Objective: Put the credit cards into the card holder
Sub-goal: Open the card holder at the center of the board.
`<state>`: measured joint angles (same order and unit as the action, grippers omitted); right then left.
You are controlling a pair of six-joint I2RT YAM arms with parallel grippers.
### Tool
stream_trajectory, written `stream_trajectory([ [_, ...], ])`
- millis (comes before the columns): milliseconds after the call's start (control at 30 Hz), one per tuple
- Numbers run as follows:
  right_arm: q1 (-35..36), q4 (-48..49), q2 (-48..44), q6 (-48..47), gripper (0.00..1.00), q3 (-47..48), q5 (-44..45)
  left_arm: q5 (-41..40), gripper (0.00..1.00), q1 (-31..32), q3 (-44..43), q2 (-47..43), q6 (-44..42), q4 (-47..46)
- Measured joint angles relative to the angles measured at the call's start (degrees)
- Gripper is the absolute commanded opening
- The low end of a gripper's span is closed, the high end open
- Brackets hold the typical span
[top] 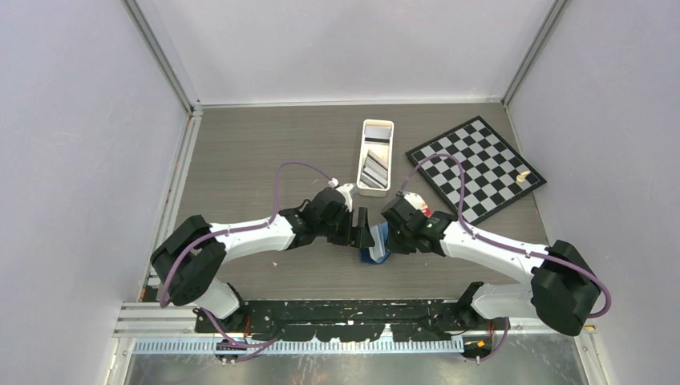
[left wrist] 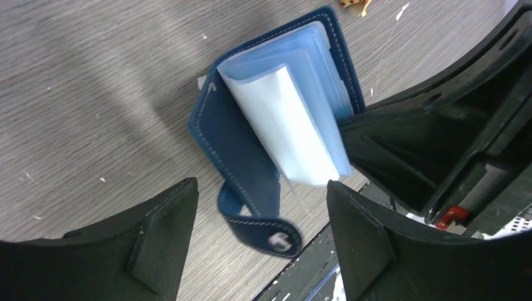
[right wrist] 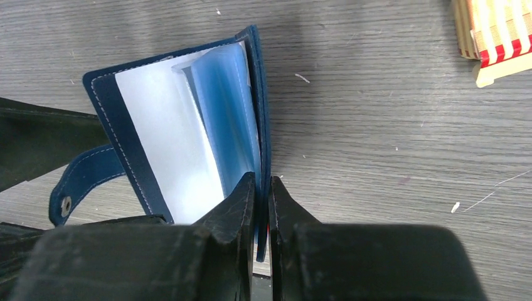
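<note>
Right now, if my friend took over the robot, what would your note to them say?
Left hand: open, holding nothing, over the holder.
Right hand: shut on the holder's cover edge.
Holder: spread open between the hands; its sleeves look empty.
Cards: in the tray, farther back on the table.
Done: holder opened.
Left: fetch each card and slide it into a sleeve.

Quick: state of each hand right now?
Left hand: open, holding nothing.
Right hand: closed on the edge of the open card holder.
</note>
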<state>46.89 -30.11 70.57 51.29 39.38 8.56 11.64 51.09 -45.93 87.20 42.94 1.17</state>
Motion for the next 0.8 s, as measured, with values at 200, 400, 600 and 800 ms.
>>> stream_trajectory([
  [200,3.2,-4.1,2.1,0.0,0.0,3.9,4.8,-0.7,0.79,0.0,0.5,0.0,1.5,-2.7],
  [400,5.7,-7.3,4.3,0.1,0.0,6.4,8.9,-1.6,0.8,0.0,2.3,0.0,3.1,-4.5],
  [600,7.9,-9.1,7.0,0.4,0.01,8.5,11.8,-1.8,0.81,0.0,3.1,0.0,4.7,-7.1],
  [800,8.5,-9.2,7.5,1.2,0.01,8.8,12.4,-1.8,0.76,0.0,3.8,0.3,6.0,-9.3],
])
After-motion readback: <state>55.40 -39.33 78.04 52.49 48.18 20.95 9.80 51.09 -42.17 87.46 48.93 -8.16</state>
